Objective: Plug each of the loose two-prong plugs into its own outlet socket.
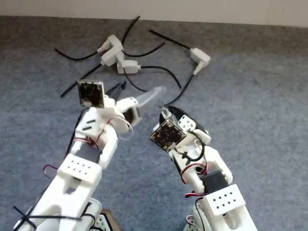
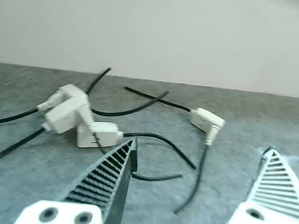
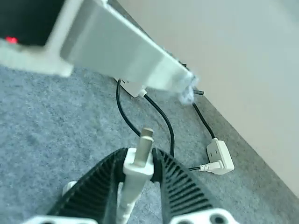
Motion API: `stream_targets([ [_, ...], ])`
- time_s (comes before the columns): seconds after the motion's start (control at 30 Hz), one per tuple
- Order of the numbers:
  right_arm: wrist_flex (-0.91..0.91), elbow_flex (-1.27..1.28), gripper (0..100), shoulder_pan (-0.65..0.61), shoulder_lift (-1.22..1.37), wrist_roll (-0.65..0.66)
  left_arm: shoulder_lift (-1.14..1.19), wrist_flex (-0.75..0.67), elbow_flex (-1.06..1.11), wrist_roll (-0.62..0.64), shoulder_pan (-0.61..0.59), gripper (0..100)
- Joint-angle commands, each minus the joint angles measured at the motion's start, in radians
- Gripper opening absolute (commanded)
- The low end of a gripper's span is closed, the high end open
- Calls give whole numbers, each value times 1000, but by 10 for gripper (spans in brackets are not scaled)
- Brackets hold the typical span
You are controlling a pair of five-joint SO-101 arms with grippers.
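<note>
Right fingers [image 3: 96, 186] pinching plug [image 3: 137, 164], lengthwise along them, prong pointing outward

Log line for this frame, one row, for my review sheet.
left end effector: open, above carpet, facing socket cluster | right end effector: shut on plug | lone socket: apart from cluster

Grey carpeted surface [image 1: 260, 144]. Left end effector [image 1: 137, 94]: fingers spread wide.

Beyond it, well apart: a cluster of white outlet blocks [image 1: 115, 57], with black cords [image 1: 144, 52] tangled among them.

Right end effector [image 1: 166, 114]: near the left one's pale finger [image 1: 153, 94], clamped on a pale plug [image 1: 166, 113].

Far ahead of the right one: lone outlet block [image 1: 200, 57]. Its trailing cord [image 1: 183, 89] runs back to near the tip.
</note>
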Motion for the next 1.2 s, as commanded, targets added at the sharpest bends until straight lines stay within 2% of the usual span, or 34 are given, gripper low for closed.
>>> stream_targets([
  [0.0, -24, -2, 14, 7, -12, 12, -137, -23, 76, -3, 113, 396],
  [0.13, -24, -4, 14, 8, -12, 12, -234, -23, 157, -3, 154, 396],
  [0.37, -19, -36, 14, 10, -15, 8, -308, -23, 260, -6, 150, 396],
  [0.5, 22, -104, 14, 13, -21, -91, -295, -29, 266, -8, 120, 396],
  [0.83, 259, -251, 14, 5, -21, -100, -114, -87, 203, -8, 21, 396],
  [1.17, 320, -243, 14, 12, -82, -95, 165, -195, 87, -5, -62, 396],
])
